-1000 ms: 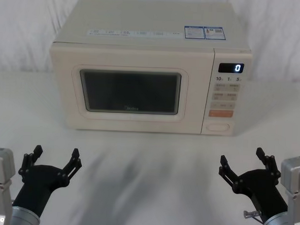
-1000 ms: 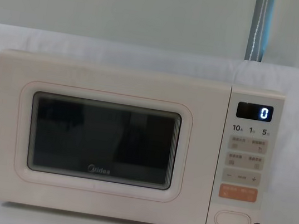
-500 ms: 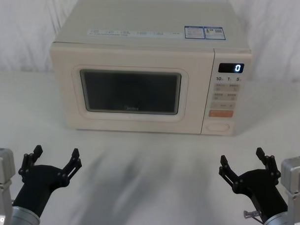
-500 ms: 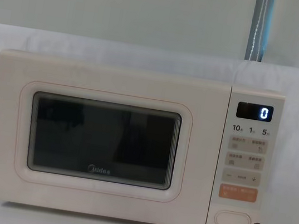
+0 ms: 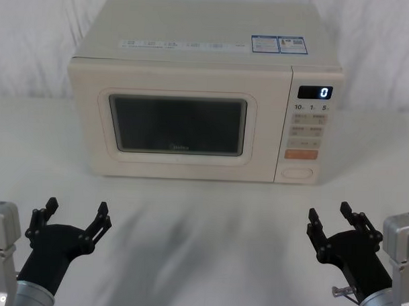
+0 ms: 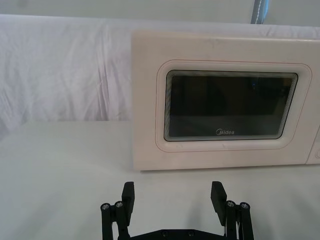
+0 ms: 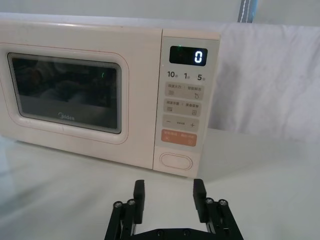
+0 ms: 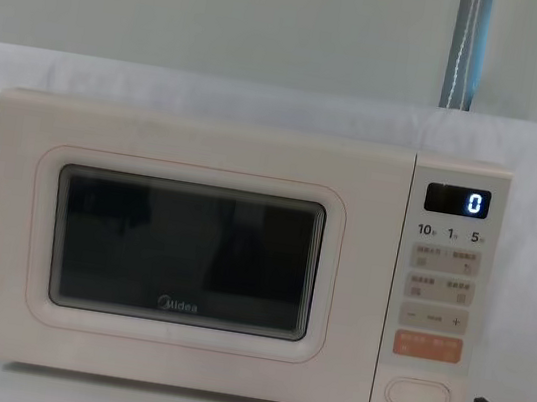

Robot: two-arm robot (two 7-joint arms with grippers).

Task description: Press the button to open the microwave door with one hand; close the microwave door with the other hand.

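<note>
The microwave [image 5: 203, 92] sits centre frame on the white worktop [image 5: 202, 220], long axis left-right, front facing the robot, microwave door [image 5: 177, 123] shut. The button [image 5: 298, 173] lies flat at the panel's bottom. Left end effector [image 5: 71, 219] lower left gapes wide and empty; right end effector [image 5: 333, 221] lower right is narrower, empty, apart from the button.

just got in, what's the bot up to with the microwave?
Nothing touched yet. The microwave sits on the table with the microwave door shut and the display reading 0. Both arms are low in front of it: the left gripper open before the door side, the right gripper open, fingers narrower, roughly in line with the control panel. The button at the panel's bottom is not yet pressed.
</note>
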